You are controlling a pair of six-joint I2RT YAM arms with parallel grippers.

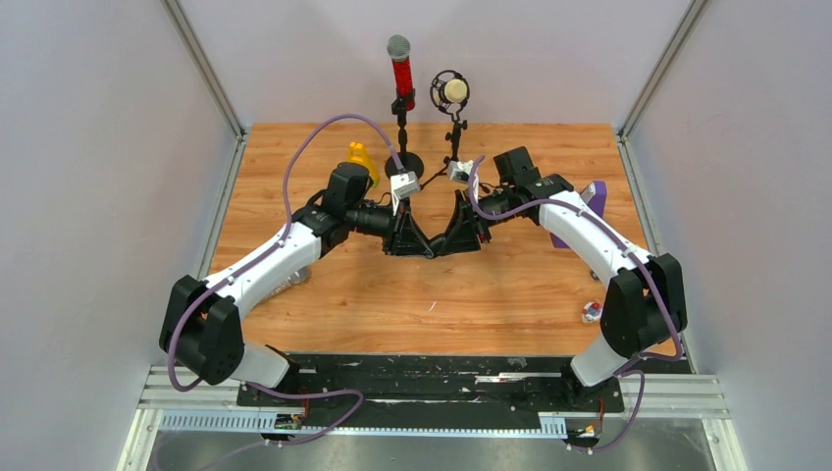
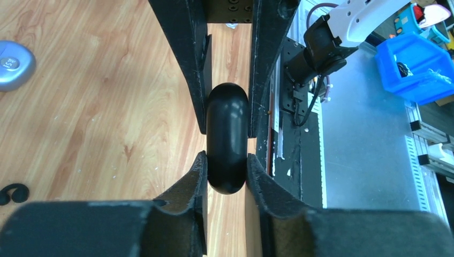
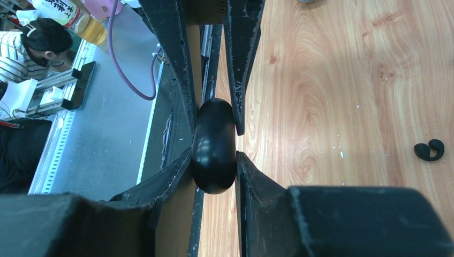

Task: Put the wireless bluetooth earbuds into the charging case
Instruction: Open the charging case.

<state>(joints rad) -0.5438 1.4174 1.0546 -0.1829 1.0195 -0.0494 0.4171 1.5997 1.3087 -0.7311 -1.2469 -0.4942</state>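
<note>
The glossy black charging case (image 2: 227, 118) hangs closed above the wood table, pinched from opposite ends by both arms. My left gripper (image 2: 226, 160) is shut on one rounded end. My right gripper (image 3: 214, 155) is shut on the other end of the case (image 3: 214, 128). In the top view the two grippers (image 1: 417, 240) (image 1: 453, 235) meet nose to nose at mid-table and hide the case. A black earbud (image 3: 428, 151) lies loose on the wood to the right of my right fingers. It shows again as the black earbud (image 2: 13, 193) at the left wrist view's lower left.
A red microphone (image 1: 400, 69) and a round studio microphone (image 1: 451, 93) stand on stands at the back. A yellow object (image 1: 361, 162) lies behind the left arm and a purple one (image 1: 594, 196) behind the right. A silver round device (image 2: 13, 64) rests on the wood.
</note>
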